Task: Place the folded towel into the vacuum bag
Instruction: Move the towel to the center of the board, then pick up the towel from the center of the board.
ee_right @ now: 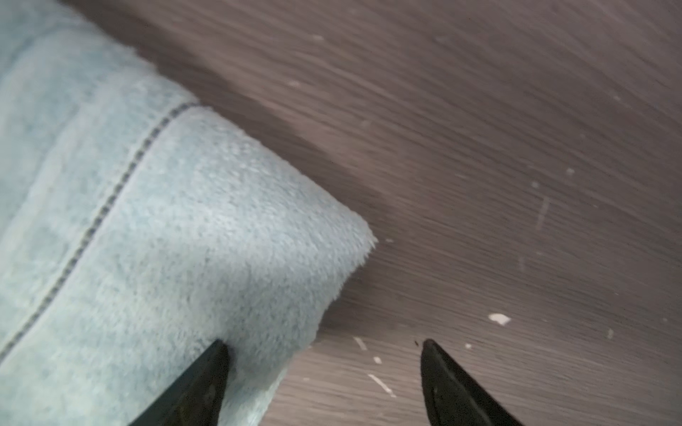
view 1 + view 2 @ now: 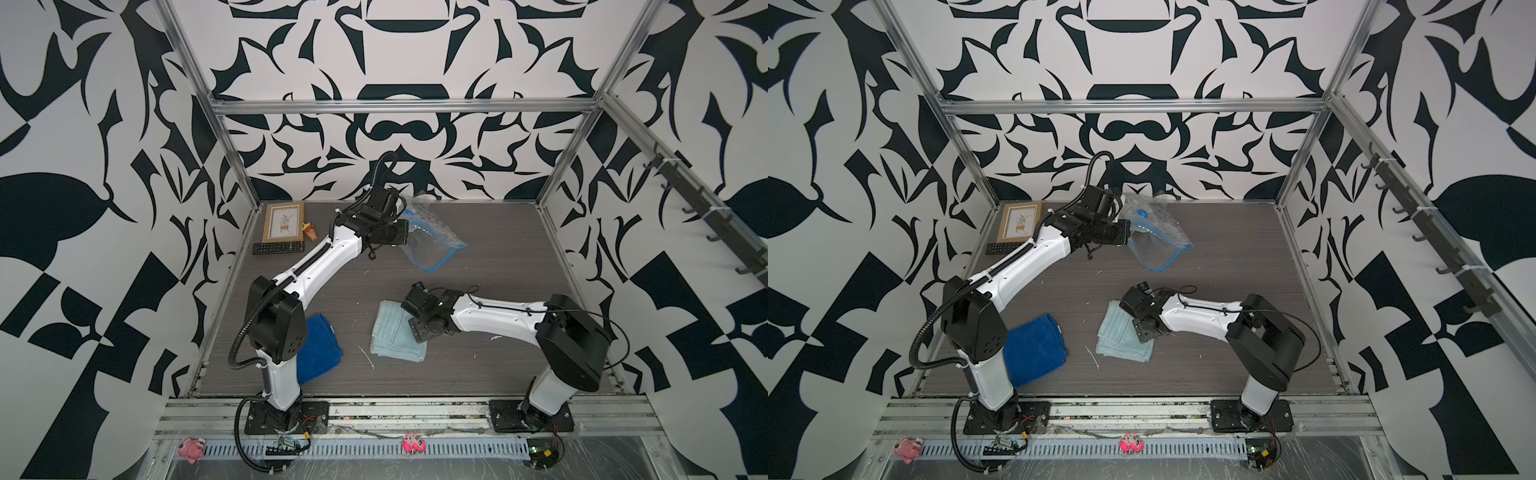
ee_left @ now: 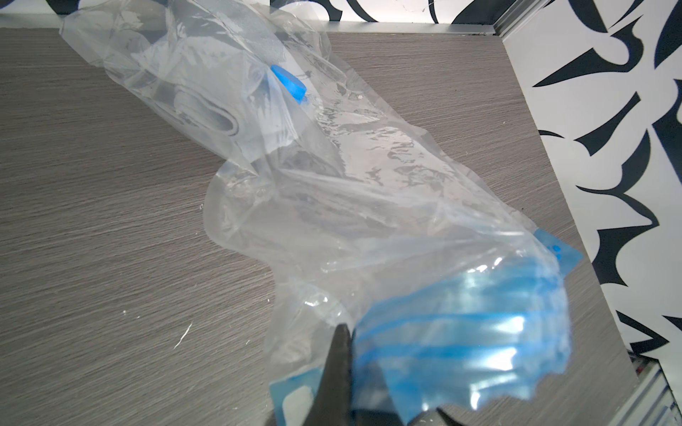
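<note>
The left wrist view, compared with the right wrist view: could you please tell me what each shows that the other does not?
Only the left wrist view: the vacuum bag, its blue valve cap and zip strip, pinched in the shut left gripper. Only the right wrist view: the light blue towel at the open right gripper. Both: the grey table.

Large clear crinkly plastic vacuum bag (image 3: 369, 166) is showing a blue-striped zip-seal strip (image 3: 461, 332) and a round blue valve cap (image 3: 289, 83). Folded pale-blue plush towel (image 1: 166, 239) is carrying a dark dashed stitch line (image 1: 110, 201) — the second folded towel (image 2: 322, 349) is showing plain royal blue. Grey-brown tabletop (image 2: 498, 270) is displaying fine wood grain; white walls (image 2: 395, 62) are bearing black ornamental shapes.
</note>
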### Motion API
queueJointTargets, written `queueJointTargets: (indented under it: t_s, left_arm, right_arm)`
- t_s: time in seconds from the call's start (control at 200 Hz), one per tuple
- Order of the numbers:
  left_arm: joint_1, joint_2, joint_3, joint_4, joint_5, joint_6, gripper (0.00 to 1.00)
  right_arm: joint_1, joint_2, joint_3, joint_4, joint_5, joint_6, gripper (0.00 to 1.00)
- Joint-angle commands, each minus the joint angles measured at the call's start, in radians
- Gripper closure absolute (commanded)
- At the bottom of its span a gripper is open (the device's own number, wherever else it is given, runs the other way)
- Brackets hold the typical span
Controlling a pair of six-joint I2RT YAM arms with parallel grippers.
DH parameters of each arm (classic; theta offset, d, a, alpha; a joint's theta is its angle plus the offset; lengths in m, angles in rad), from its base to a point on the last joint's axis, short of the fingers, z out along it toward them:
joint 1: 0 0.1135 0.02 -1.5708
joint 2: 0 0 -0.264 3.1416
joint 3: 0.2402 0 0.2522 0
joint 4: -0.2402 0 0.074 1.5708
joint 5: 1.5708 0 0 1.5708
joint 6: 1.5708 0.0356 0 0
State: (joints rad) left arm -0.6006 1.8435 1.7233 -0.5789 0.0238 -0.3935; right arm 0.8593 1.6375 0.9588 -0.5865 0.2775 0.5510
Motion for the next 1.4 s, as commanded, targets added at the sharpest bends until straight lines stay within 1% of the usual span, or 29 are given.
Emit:
queueJointTargets:
  t_s: [0.0, 0.055, 0.14, 0.245, 0.355, 0.48, 0.545, 0.615, 0.665, 0.685, 0.74, 0.845, 0.915, 1.005, 1.075, 1.225, 1.395]
  left_arm:
    - [0.013, -0.044, -0.019, 0.010, -0.012, -0.002, 1.00]
    - [0.013, -0.047, -0.021, 0.010, -0.012, -0.002, 1.00]
    - [0.015, -0.050, -0.025, 0.010, -0.012, 0.001, 1.00]
    - [0.014, -0.054, -0.039, 0.012, -0.006, 0.008, 1.00]
    - [0.013, -0.064, -0.064, 0.019, 0.030, 0.028, 1.00]
    - [0.007, -0.075, -0.100, 0.021, 0.112, 0.050, 1.00]
    - [-0.012, -0.081, -0.124, 0.019, 0.133, 0.065, 1.00]
    - [-0.050, -0.085, -0.149, 0.006, 0.129, 0.084, 1.00]
    - [-0.080, -0.086, -0.167, -0.010, 0.117, 0.095, 1.00]
    - [-0.090, -0.087, -0.175, -0.016, 0.111, 0.097, 1.00]
    - [-0.116, -0.084, -0.197, -0.030, 0.098, 0.102, 1.00]
    - [-0.134, -0.074, -0.234, -0.036, 0.110, 0.085, 1.00]
    - [-0.137, -0.067, -0.240, -0.037, 0.134, 0.063, 1.00]
    - [-0.137, -0.060, -0.231, -0.027, 0.162, 0.042, 1.00]
    - [-0.139, -0.053, -0.220, -0.018, 0.160, 0.030, 1.00]
    - [-0.137, -0.043, -0.191, 0.017, 0.153, 0.006, 1.00]
    - [-0.133, -0.008, -0.152, 0.055, 0.136, -0.022, 1.00]
  right_arm:
    - [-0.111, -0.064, -0.043, -0.061, 0.025, 0.035, 0.17]
    - [-0.181, -0.071, -0.045, -0.098, 0.060, 0.070, 0.17]
    - [-0.285, -0.089, -0.045, -0.119, 0.072, 0.102, 0.16]
    - [-0.360, -0.155, -0.027, -0.124, 0.072, 0.147, 0.16]
    - [-0.370, -0.279, 0.000, -0.137, 0.075, 0.241, 0.16]
    - [-0.385, -0.418, 0.003, -0.160, 0.014, 0.393, 0.17]
    - [-0.392, -0.474, -0.008, -0.191, -0.019, 0.476, 0.18]
    - [-0.401, -0.523, -0.026, -0.232, -0.052, 0.548, 0.18]
    - [-0.411, -0.560, -0.050, -0.248, -0.075, 0.585, 0.18]
    - [-0.415, -0.573, -0.060, -0.254, -0.117, 0.599, 0.17]
    - [-0.428, -0.608, -0.091, -0.270, -0.152, 0.641, 0.17]
    - [-0.439, -0.676, -0.172, -0.266, -0.219, 0.719, 0.17]
    - [-0.442, -0.709, -0.234, -0.215, -0.279, 0.751, 0.15]
    - [-0.442, -0.725, -0.306, -0.160, -0.328, 0.782, 0.10]
    - [-0.443, -0.717, -0.347, -0.122, -0.356, 0.801, 0.07]
    - [-0.443, -0.656, -0.415, -0.001, -0.415, 0.856, 0.07]
    - [-0.441, -0.582, -0.410, 0.068, -0.454, 0.914, 0.07]
